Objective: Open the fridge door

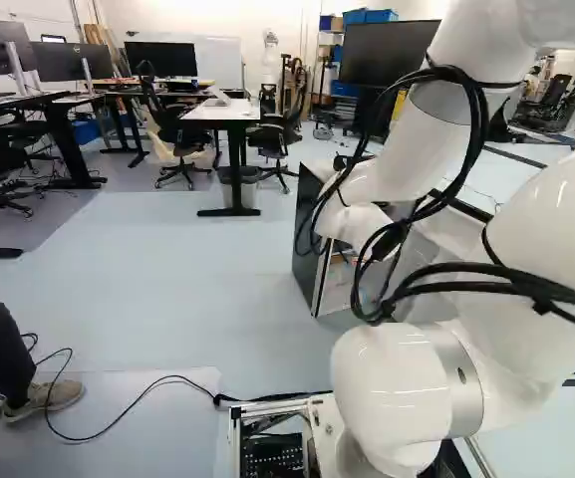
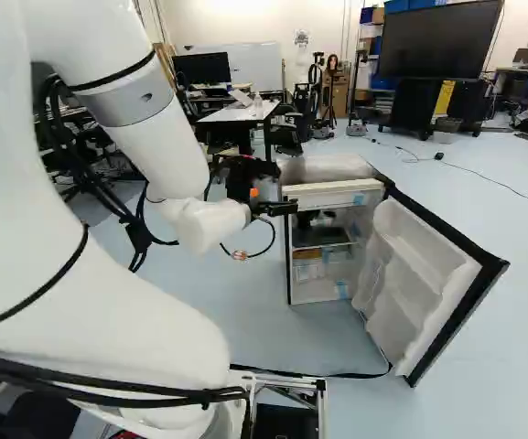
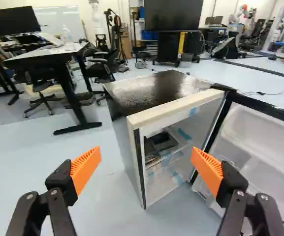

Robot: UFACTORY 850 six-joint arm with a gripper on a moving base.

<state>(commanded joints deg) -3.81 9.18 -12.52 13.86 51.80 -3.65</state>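
Bright, glare atop the fridge (image 3: 154, 91)

No text, label, brand, number or sign can be read in any of the three views.

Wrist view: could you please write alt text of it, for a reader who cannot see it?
A small fridge stands on the floor with its door wide open. Nearer the camera, the open end effector holds nothing between its orange pads. Farther off are a desk, office chairs and a large screen.
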